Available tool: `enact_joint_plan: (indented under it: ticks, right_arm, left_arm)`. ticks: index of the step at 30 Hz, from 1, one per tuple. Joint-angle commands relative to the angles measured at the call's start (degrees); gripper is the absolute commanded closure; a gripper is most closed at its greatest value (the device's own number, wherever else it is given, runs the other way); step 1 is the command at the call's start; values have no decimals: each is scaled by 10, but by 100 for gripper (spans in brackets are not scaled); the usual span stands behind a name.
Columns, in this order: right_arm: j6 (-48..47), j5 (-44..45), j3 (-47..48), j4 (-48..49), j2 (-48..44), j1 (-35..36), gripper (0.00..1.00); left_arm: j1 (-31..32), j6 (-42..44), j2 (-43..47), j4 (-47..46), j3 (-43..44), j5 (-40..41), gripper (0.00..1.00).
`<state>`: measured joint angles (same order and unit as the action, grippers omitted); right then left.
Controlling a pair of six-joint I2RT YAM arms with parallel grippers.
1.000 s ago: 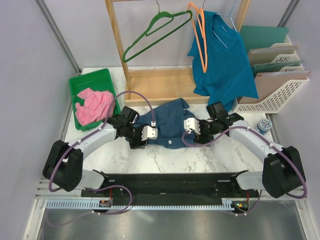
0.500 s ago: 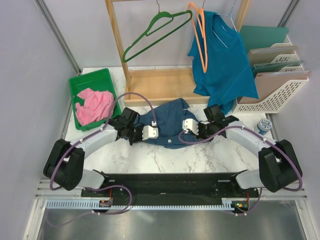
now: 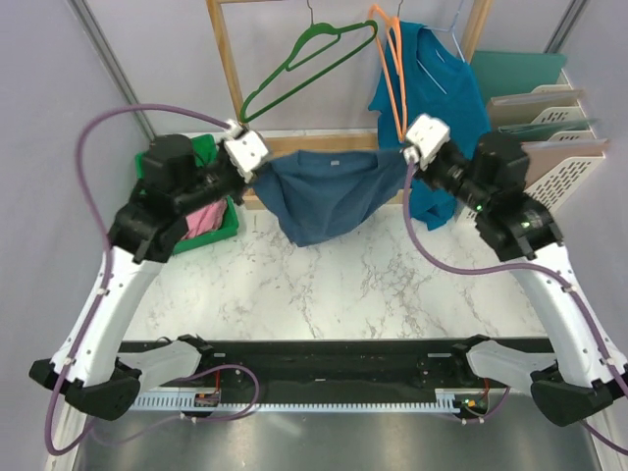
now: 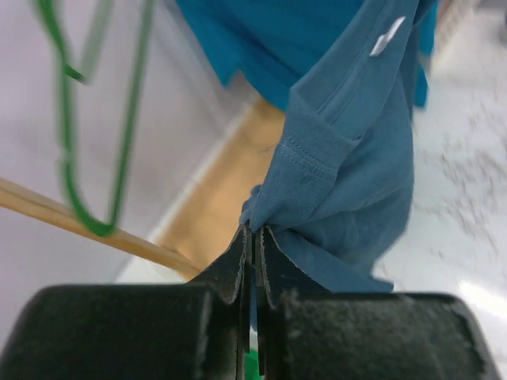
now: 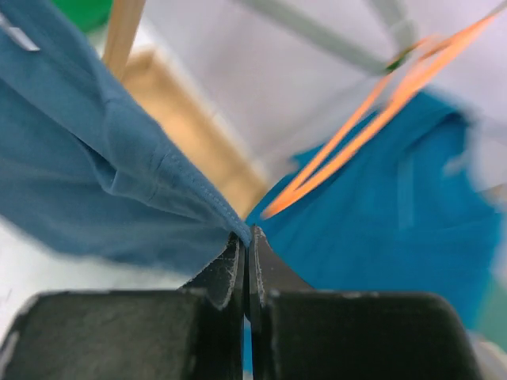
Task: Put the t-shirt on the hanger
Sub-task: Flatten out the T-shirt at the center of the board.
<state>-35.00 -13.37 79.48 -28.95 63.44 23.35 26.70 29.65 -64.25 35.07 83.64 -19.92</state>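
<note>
**T-shirt is off the worktop, held between both claws**

A second ago the t-shirt [image 3: 324, 196] lay crumpled on the worktop [image 3: 343, 285], with both claws open just over it. Now it hangs in the air, spread between them. So I judge the pick is done and the carry to the hanger is what comes next.

I start at 9 o'clock of the top view. The left claw [image 4: 252, 237] is closed tight on a bunched corner of the cloth; in its wrist view the dark fingers meet with only a fold of fabric between. From there the t-shirt runs as a sagging band toward 3 o'clock. Its lower part droops to a soft point above the marble-patterned worktop and, as far as I can tell, does not touch it. The cloth is a matte, dull blue knit with stitched hem lines and a small white label. Above it, near 12 o'clock, hangs a thin green hanger [image 3: 304, 64]. The right claw [image 5: 244, 237] is closed in the same way on the opposite corner.

Just beside that claw, at 1 o'clock, is the hanger [image 3: 392, 78]. It is thin, orange, smooth-looking and triangular, and it hangs within the wooden rack [image 3: 228, 69]. A brighter teal shirt [image 3: 446, 108] hangs directly behind it. The t-shirt is not yet on the hanger, and I think such limp cloth must be opened first.
</note>
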Motion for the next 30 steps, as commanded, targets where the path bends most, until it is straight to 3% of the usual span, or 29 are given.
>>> enact_joint_plan:
  ticks: [1, 6, 13, 15, 17, 20, 24, 28, 30]
  right_arm:
    - [70, 51, 158, 28, 19, -2, 100]
    - [81, 48, 258, -7, 30, -3, 100]
    - [70, 26, 165, -9, 28, -3, 100]
    - [72, 24, 171, -8, 38, -3, 100]
    - [76, 6, 173, -16, 39, -3, 100]
    - [85, -19, 127, -30, 20, -3, 100]
    - [79, -43, -17, -39, -29, -3, 100]
    - [62, -54, -133, -56, -53, -2, 100]
    - [47, -54, -199, -46, -59, -2, 100]
  left_arm:
    - [-2, -68, -6, -16, 125, 30, 98]
    - [-2, -64, 10, -7, 192, 11, 98]
    - [-2, -59, 21, 47, 146, 20, 98]
    - [-2, -52, 17, 69, 144, -1, 94]
    - [-2, -29, 34, 76, 81, -7, 89]
    - [-2, 1, 78, 91, -31, -60, 88]
    - [-2, 59, 95, 131, -150, -80, 98]
    - [-3, 96, 76, 142, -262, -45, 98]
    - [-8, 88, 63, 122, -277, -48, 98]
